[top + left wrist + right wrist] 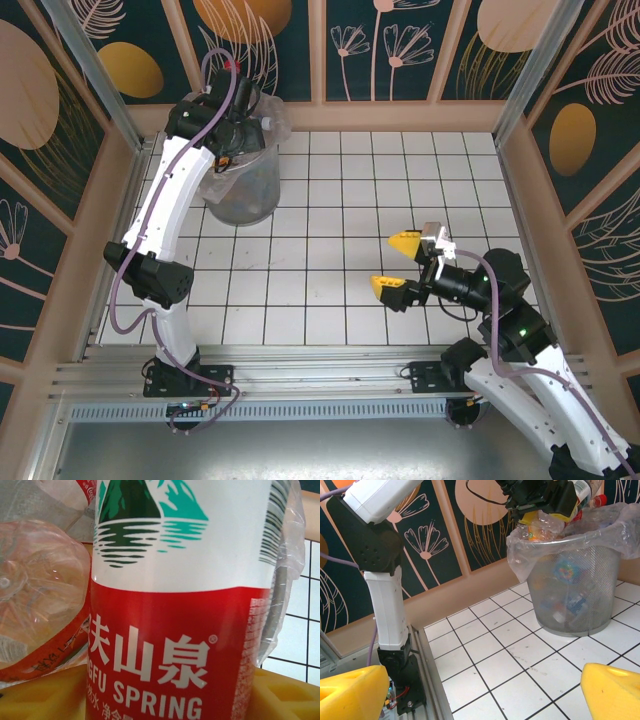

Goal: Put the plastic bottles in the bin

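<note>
Near right, my right hand (397, 264) hangs spread wide and empty over the table (330, 200), and far left my left hand (234, 135) has the red-labelled bottle (170, 645) between its pads above the bin (245, 195), gripping or just flanking I can't tell, so part the fingers evenly and drop it straight inside.

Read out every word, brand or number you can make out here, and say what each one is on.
"夫山泉®": white on the red label of the bottle, left wrist view, cut off at left.
"GFU SPRING": just below, same label, also cut off.
Barcode and fine print on that label: too small to read.
Labels inside the bin: too small to read.
</note>
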You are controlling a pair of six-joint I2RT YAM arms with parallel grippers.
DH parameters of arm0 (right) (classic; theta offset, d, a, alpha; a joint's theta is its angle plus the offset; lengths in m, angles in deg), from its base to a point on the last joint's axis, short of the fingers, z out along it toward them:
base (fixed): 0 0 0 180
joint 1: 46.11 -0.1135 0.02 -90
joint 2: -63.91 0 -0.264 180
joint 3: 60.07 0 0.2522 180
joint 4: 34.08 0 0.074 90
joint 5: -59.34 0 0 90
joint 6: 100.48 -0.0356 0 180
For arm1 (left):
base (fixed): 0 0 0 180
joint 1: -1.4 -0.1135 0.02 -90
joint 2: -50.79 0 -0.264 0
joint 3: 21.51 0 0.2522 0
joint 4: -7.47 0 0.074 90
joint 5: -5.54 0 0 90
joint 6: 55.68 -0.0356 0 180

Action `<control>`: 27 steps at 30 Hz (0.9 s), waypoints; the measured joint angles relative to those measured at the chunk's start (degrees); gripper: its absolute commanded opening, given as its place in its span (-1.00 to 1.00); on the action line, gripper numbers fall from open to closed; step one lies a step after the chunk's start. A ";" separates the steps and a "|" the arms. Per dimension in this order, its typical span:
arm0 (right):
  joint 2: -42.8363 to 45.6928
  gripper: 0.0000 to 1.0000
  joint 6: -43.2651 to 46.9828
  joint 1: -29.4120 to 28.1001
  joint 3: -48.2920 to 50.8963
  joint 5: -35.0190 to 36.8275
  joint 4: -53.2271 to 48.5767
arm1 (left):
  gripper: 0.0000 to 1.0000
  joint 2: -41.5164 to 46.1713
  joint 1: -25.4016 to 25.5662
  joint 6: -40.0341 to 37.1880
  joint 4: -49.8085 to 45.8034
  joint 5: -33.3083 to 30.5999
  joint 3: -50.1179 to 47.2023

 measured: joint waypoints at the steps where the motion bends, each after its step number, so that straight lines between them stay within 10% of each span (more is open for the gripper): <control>1: 0.09 0.98 0.00 0.00 0.00 0.00 0.00 | 0.41 -0.02 -0.09 -0.02 -0.09 0.00 0.15; 27: 0.13 0.98 -0.02 0.00 0.35 0.26 -0.35 | 0.78 2.34 -0.74 0.52 -1.88 1.29 5.40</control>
